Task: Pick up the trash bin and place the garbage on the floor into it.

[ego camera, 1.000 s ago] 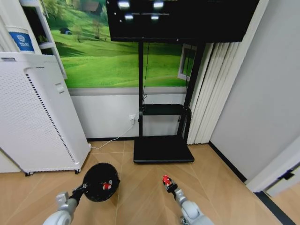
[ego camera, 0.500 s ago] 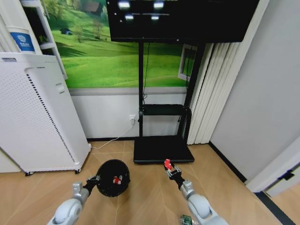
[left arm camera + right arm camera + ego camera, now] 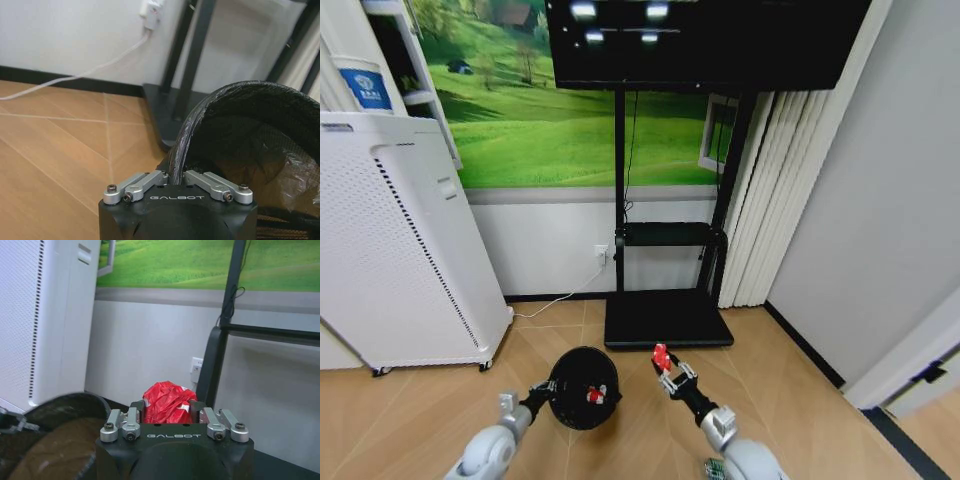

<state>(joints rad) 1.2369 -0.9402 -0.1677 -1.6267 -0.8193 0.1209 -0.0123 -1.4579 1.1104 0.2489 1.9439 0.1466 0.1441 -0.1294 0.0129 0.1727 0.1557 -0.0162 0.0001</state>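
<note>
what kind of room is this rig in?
Probably an office or showroom corner set up for demos: a big screen on a black floor stand, a meadow wall mural, a tall white perforated appliance and wood-look flooring.

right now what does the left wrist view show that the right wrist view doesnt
Left wrist view alone: the left gripper shut on the bin rim, a white cable running to a wall socket, wood floor. Right wrist view alone: the right gripper shut on a crumpled red piece of paper or plastic, the white appliance, the green mural. Both share the bin and the black stand.
</note>
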